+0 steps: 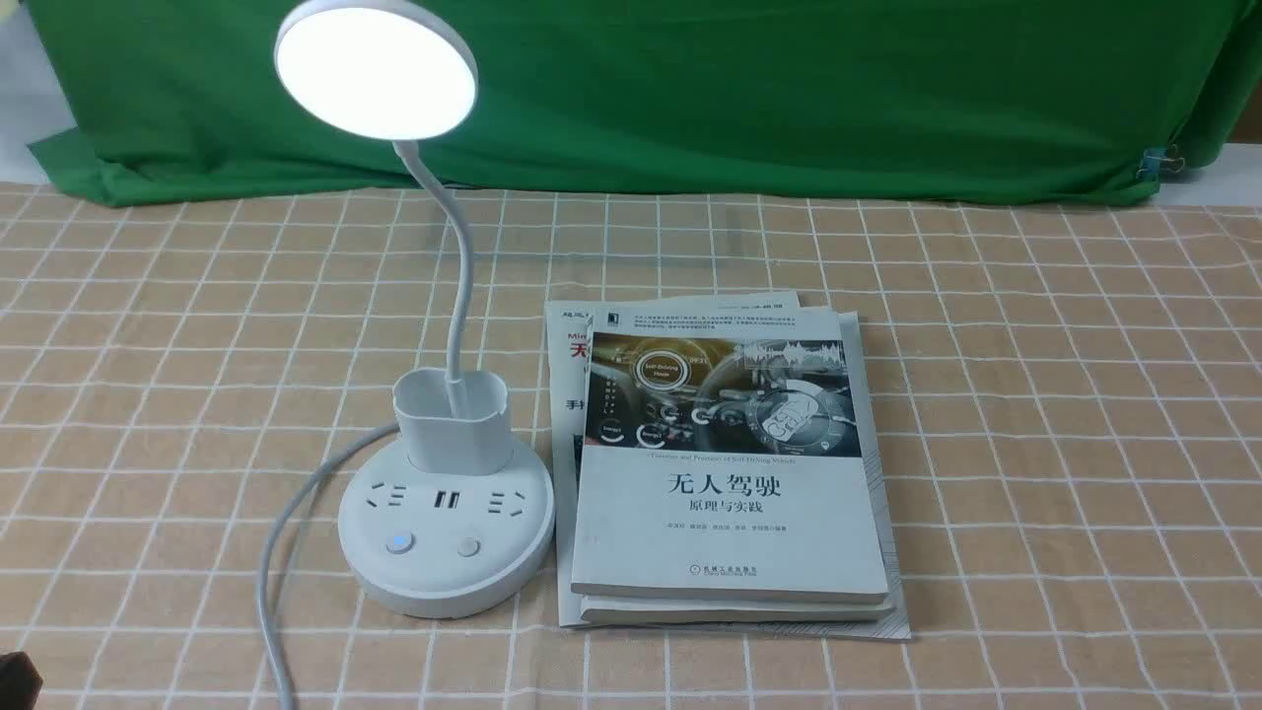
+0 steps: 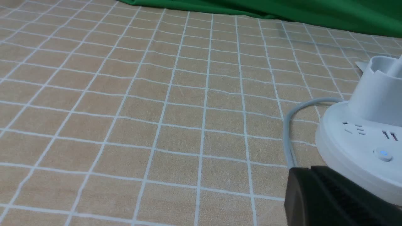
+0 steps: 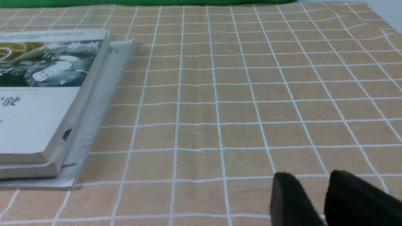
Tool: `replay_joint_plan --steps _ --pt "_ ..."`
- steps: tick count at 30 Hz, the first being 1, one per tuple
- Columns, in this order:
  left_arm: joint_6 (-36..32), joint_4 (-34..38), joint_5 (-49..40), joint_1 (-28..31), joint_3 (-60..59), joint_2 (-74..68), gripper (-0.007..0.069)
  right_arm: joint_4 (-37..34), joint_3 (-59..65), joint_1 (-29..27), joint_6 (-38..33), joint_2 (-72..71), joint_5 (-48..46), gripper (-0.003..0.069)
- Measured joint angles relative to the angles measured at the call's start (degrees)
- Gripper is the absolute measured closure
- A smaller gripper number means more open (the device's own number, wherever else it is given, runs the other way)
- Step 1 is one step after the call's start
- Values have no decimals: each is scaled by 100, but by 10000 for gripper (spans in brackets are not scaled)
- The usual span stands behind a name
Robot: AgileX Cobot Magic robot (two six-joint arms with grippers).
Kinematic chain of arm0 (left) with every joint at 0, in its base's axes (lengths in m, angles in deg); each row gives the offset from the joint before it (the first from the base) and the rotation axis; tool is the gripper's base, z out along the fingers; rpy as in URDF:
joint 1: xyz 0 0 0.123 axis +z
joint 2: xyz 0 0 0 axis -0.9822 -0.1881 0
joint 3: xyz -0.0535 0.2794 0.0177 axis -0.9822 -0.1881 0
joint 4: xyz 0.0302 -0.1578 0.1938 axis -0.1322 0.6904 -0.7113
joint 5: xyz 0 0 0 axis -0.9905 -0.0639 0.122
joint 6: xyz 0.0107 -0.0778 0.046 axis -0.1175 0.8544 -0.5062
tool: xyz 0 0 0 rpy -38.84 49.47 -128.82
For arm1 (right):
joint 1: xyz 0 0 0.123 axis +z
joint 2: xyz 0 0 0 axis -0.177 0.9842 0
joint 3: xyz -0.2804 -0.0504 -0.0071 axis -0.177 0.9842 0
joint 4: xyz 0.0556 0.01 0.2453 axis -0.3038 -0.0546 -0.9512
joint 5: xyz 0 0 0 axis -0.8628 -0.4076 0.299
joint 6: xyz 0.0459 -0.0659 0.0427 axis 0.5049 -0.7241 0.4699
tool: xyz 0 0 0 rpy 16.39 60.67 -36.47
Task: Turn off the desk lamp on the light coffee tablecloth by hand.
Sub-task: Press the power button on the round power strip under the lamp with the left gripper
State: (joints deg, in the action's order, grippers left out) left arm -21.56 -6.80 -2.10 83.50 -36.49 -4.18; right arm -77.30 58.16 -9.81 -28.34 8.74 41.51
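Observation:
The white desk lamp (image 1: 444, 532) stands on the light coffee tablecloth (image 1: 1035, 394), left of centre. Its round head (image 1: 375, 69) glows. The base carries a blue-lit button (image 1: 398, 543) and a plain button (image 1: 468, 547). In the left wrist view my left gripper (image 2: 309, 169) is shut and holds nothing. It is held above the cloth well to the front left of the lamp base (image 2: 355, 147), short of the cord (image 2: 287, 125) and the lit button (image 2: 382, 153). My right gripper (image 3: 314, 182) is slightly open and empty over bare cloth, away from the lamp.
A stack of books (image 1: 730, 473) lies right beside the lamp base, and it also shows in the right wrist view as books (image 3: 47, 94). The lamp's cord (image 1: 286, 532) runs to the front edge. A green backdrop cloth (image 1: 739, 89) hangs behind.

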Motion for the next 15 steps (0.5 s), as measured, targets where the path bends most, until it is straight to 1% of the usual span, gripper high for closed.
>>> replay_joint_plan --steps 15 --pt "-61 0 0 0 0 0 624 0 0 0 0 0 0 416"
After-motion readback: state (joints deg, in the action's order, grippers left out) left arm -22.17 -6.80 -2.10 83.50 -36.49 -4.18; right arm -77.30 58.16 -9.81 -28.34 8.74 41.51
